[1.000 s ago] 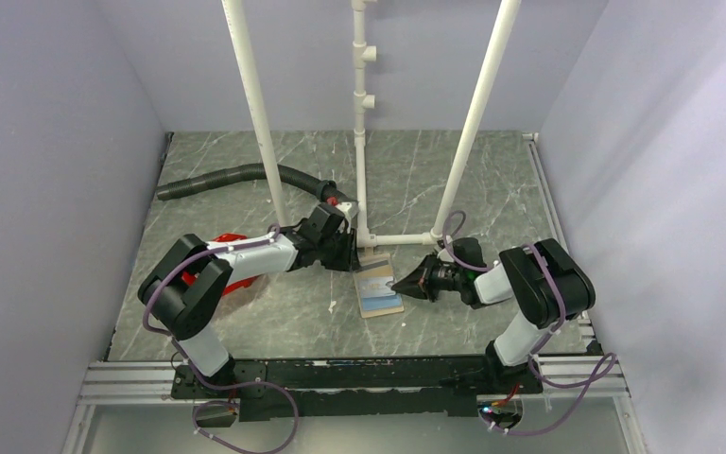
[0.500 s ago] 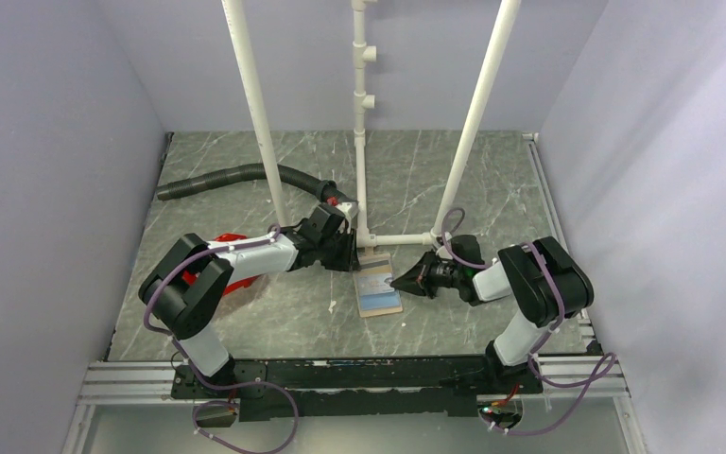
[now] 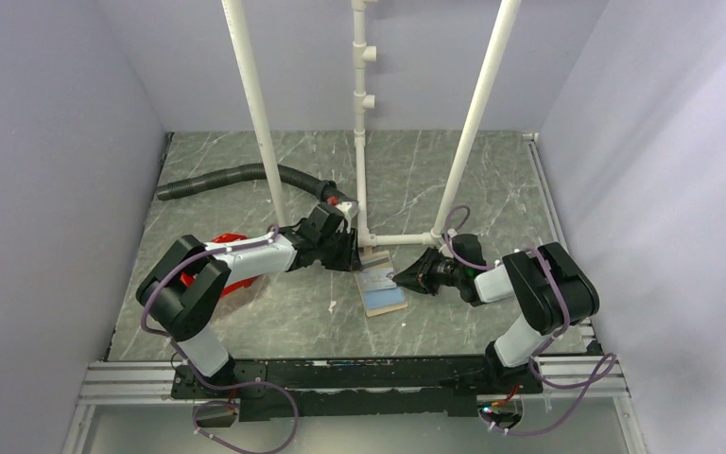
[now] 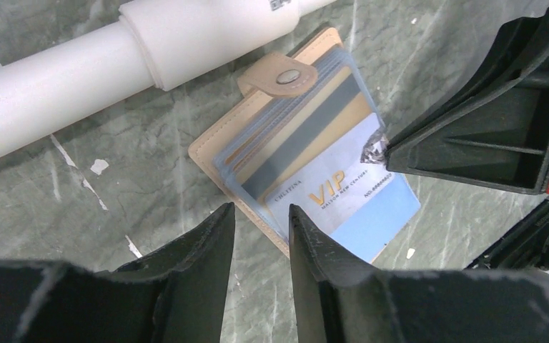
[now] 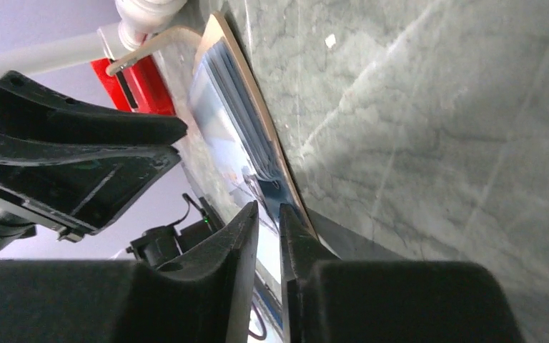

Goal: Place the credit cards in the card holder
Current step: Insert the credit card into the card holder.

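Observation:
The tan card holder point(image 3: 381, 287) lies open on the table just below the white pipe, with its snap tab point(image 4: 279, 75) at the far end. Several cards sit in its pale blue sleeves. A whitish-blue VIP credit card point(image 4: 343, 193) lies on top and sticks out over the near right edge. My right gripper point(image 3: 400, 280) comes in low from the right, and its jaws are opening at that card's right edge point(image 5: 218, 128). My left gripper point(image 4: 261, 212) hovers at the holder's left corner, jaws a little apart and empty, one fingertip point(image 4: 307, 236) over the holder's edge.
The white pipe frame point(image 3: 397, 238) runs along the table right behind the holder, and it also shows in the left wrist view point(image 4: 114, 57). A red bin point(image 3: 233, 265) lies partly hidden under my left arm. A black corrugated hose point(image 3: 236, 175) lies at the back left.
My right gripper has moved a little. My left arm has stayed put, but the holder has shifted slightly to the right.

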Controlling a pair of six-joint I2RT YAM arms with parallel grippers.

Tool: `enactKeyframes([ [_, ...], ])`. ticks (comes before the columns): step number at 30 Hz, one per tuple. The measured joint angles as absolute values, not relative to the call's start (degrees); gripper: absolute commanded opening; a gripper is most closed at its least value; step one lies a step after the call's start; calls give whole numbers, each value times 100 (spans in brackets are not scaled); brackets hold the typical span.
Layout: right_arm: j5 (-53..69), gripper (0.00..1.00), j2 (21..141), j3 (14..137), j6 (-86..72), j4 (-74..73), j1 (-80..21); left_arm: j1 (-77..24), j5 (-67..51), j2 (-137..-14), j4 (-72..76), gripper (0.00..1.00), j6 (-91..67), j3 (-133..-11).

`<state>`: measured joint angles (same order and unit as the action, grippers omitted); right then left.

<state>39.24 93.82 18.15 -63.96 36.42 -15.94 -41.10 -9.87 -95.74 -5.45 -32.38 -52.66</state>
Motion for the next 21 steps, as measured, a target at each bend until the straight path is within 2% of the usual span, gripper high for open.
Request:
enactKeyframes([
  [2,3872,34,9229,1817,-6230,3350,-1594,-4110,-1052,-9511,-543,40,-3238,-5266],
  [4,3785,40,8890,1841,-5970,2888,-1605,-4110,-1105,-9467,-543,40,-3238,-5266],
  [9,3186,43,7542,1911,-4956,1358,-1754,-4110,-1240,-9443,-537,40,-3260,-5260],
  [15,2016,34,6473,2554,-3857,-287,-2801,-4110,-1330,-9406,-537,36,-3282,-5214],
  [21,1280,19,6785,2995,-3642,-716,-3662,-4108,-1822,-9164,-395,20,-3586,-4923],
])
